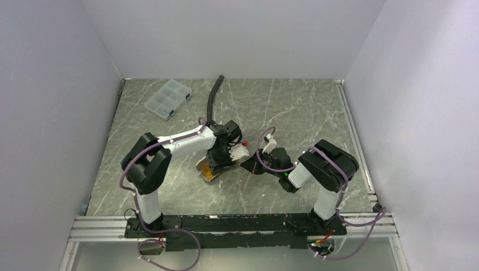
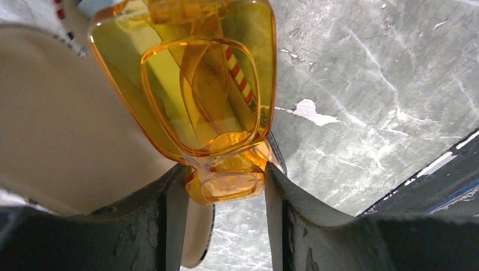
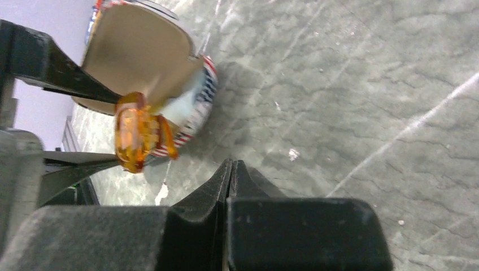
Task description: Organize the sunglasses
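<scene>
Between the jaws of my left gripper (image 2: 223, 186) sit the folded amber sunglasses (image 2: 203, 96), pinched tight at one end. They are held low over the middle of the table (image 2: 384, 84), right against a beige pouch (image 2: 51, 124) with striped print. My right gripper (image 3: 231, 169) is clenched on nothing, just beside them. I judge I'm partway through bagging the glasses: next the right gripper should open and steady the pouch while the left slides them in.
</scene>
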### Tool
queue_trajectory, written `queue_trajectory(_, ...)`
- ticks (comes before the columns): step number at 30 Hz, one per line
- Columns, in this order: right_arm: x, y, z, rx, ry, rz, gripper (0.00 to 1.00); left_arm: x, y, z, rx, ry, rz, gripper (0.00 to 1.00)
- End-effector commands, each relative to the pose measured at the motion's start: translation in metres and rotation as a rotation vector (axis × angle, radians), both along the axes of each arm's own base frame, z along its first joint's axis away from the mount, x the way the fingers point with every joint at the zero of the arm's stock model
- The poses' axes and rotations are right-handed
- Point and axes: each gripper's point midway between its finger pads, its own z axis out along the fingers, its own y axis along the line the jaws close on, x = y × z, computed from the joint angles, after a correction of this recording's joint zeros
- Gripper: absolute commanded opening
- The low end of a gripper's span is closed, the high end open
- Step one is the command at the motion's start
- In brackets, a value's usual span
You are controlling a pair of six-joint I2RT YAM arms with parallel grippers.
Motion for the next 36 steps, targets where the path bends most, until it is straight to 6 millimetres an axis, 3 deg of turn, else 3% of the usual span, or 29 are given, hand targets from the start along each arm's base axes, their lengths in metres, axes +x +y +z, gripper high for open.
queue_trajectory(1, 0.005, -0.001, 0.000, -0.030, -0.030, -0.005, 0.00, 0.003, 0.000, 0.011, -0.006, -0.021, 0.020, 0.39)
queue_trajectory(6, 0.004, -0.001, 0.000, -0.030, -0.029, -0.004, 0.00, 0.004, 0.000, 0.016, -0.023, -0.038, 0.016, 0.42)
queue_trajectory(12, 0.004, 0.000, 0.005, -0.038, -0.047, 0.013, 0.00, 0.006, 0.002, 0.011, -0.011, -0.044, 0.035, 0.32)
queue_trajectory(20, 0.004, 0.003, 0.034, -0.044, -0.141, 0.061, 0.00, 0.015, 0.006, 0.015, -0.061, -0.059, 0.123, 0.30)
queue_trajectory(28, 0.000, 0.026, 0.071, 0.139, -0.182, 0.145, 0.18, 0.013, 0.003, 0.015, -0.091, -0.044, 0.132, 0.35)
queue_trajectory(36, 0.009, 0.032, 0.080, 0.152, -0.210, 0.138, 0.30, 0.011, 0.005, 0.012, -0.085, -0.039, 0.135, 0.36)
